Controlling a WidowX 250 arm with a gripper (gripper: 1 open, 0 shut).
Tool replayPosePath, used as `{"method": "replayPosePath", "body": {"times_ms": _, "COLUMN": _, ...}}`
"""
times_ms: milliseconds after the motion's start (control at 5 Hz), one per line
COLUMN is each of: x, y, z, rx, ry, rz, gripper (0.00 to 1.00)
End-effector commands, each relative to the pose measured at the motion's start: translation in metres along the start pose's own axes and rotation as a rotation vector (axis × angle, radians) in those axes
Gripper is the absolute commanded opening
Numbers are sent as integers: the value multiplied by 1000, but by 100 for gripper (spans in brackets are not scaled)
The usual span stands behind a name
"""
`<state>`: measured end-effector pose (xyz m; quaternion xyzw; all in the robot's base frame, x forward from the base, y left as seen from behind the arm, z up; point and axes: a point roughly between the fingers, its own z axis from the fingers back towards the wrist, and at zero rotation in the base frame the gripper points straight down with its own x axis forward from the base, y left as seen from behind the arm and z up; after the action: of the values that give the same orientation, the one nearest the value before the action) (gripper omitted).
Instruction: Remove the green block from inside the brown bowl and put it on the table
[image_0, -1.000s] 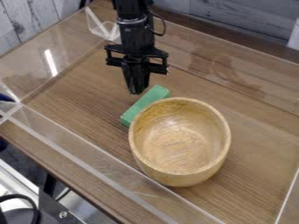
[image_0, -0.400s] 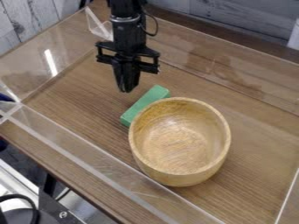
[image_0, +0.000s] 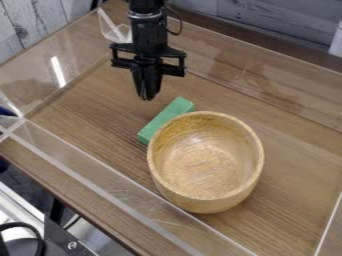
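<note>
Your hand has lifted clear of the green block and drifted toward eleven o'clock, fingers clenched on nothing — the block lies on the table, touching the brown bowl at its ten o'clock rim. Task looks done.

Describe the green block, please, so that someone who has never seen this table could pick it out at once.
Start at the round wooden bowl in the middle of the brown table. Just outside the bowl's upper-left rim lies the green block, flat on the wood, below the tip of the black gripper. It is the only bright green thing there, a small flat bar.
</note>
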<state>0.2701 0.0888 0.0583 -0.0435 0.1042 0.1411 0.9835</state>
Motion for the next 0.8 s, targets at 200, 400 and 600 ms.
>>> {"method": "replayPosePath", "body": {"times_ms": 200, "x": 7, "y": 7, "z": -4, "rx": -4, "ry": -54, "rz": 32, "gripper": 0}}
{"method": "replayPosePath", "body": {"times_ms": 400, "x": 6, "y": 15, "z": -15, "rx": 12, "ry": -20, "rz": 17, "gripper": 0}}
{"method": "replayPosePath", "body": {"times_ms": 600, "x": 4, "y": 23, "z": -24, "rx": 20, "ry": 11, "rz": 3, "gripper": 0}}
